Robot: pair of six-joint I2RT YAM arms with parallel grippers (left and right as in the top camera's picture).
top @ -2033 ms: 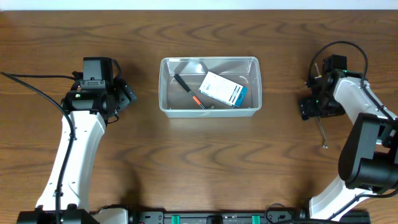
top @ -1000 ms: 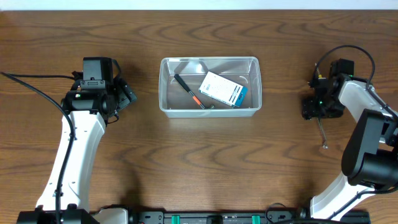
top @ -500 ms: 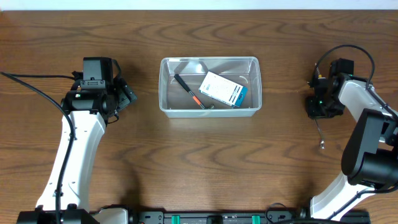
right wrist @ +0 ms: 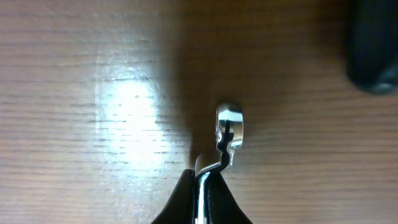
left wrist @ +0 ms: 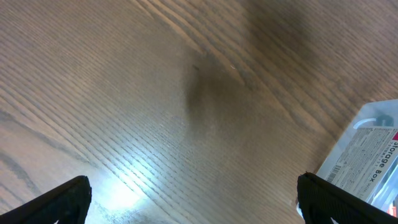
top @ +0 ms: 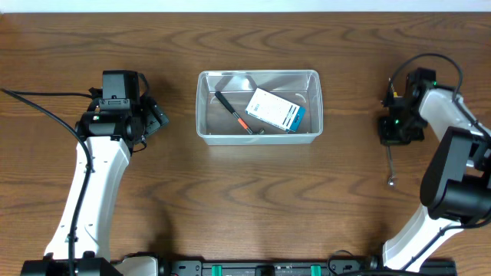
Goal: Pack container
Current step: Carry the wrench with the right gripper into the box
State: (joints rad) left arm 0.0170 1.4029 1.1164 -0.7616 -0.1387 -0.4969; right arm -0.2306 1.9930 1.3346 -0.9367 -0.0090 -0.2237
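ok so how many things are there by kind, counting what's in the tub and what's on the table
clear container: 1
blue-and-white box, inside it: 1
black-and-orange pen, inside it: 1
metal tool, gripped by the right claw: 1
total: 4

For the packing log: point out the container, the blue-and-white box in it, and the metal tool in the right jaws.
container (top: pixel 230 139): overhead view, on its near wall.
blue-and-white box (top: pixel 274 110): overhead view, middle of its white top face.
metal tool (right wrist: pixel 229 116): right wrist view, on its shiny head.
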